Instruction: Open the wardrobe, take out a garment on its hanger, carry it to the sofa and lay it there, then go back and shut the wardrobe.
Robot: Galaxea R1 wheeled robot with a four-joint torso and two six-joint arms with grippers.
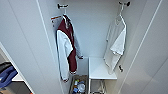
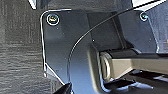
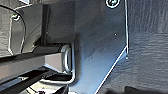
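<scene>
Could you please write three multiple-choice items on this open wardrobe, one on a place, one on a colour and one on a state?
1. Where does the white T-shirt hang in the wardrobe?
A. on the right side
B. on the left side
C. on the floor

2. What colour is the body of the jacket?
A. green
B. maroon
C. yellow

3. How do the wardrobe doors stand?
A. both shut
B. one shut
C. both open

Answers:
1 A: in the head view the T-shirt hangs on its hanger from a hook on the right.
2 B: the jacket on the left is maroon with white sleeves.
3 C: the white interior shows between the doors swung out on both sides.
</scene>
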